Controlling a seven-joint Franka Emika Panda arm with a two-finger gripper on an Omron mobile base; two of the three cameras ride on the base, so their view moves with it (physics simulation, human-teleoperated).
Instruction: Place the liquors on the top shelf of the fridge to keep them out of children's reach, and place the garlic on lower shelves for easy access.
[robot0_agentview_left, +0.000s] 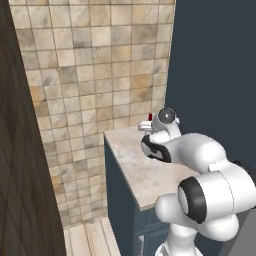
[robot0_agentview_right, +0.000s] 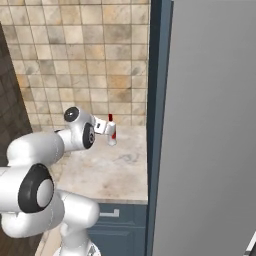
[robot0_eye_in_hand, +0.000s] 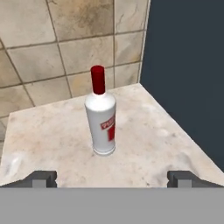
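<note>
The white bottle (robot0_eye_in_hand: 101, 114) with the red cap stands upright on the marble worktop (robot0_eye_in_hand: 52, 140), toward its far right corner, near the tiled wall (robot0_eye_in_hand: 57, 43) and just left of a dark blue panel (robot0_eye_in_hand: 188, 65). The gripper (robot0_eye_in_hand: 112, 177) is released, its two fingertips spread wide and low on either side of the bottle, short of it and touching nothing. From the right base view the bottle (robot0_agentview_right: 111, 131) shows just past the arm's wrist, with the grey fridge (robot0_agentview_right: 210, 130) closed at the right.

The step in hand appears to be the reach for this bottle. To do it well, the hand should go straight forward, keeping the bottle centred between the fingertips, and close on the broad white body rather than the narrow neck, low enough that the bottle does not tip. The dark panel close on the right leaves little room, so the right fingertip needs watching. Lift straight up before swinging toward the fridge.

The bottle carries a red label with white lettering; it is too blurred to read with confidence, though it may begin with "PU".
</note>
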